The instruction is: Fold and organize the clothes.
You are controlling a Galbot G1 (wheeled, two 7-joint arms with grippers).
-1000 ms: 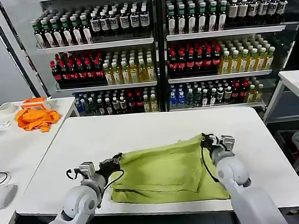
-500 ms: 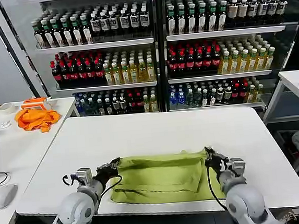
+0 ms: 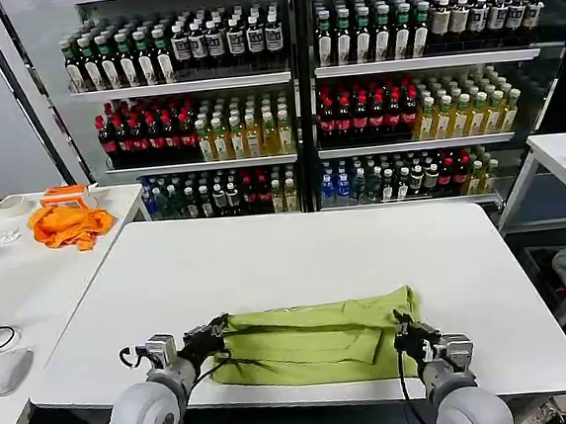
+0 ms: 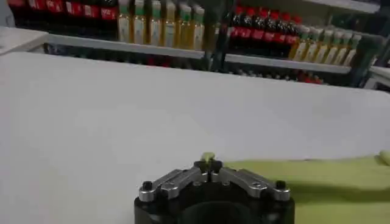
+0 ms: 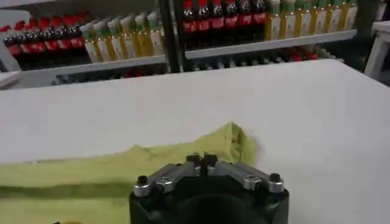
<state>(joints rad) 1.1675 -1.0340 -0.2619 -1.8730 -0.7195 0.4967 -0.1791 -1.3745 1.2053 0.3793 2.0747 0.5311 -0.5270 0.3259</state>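
The light yellow-green cotton T-shirt [image 3: 309,341] is lying folded in a long band near the front edge of the white surface [image 3: 296,250]. The left claw [image 3: 211,334] is pinching its left end, fingers together on the cloth; the right claw [image 3: 406,332] is clamping the right end likewise. To fold well, both should be travelling level and together, keeping the band taut. The front edge is lying close, while open room is stretching behind the shirt.

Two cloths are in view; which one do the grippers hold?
The yellow-green T-shirt on the centre table, pinched by the left gripper and right gripper. The orange cloth lies untouched on the side table.
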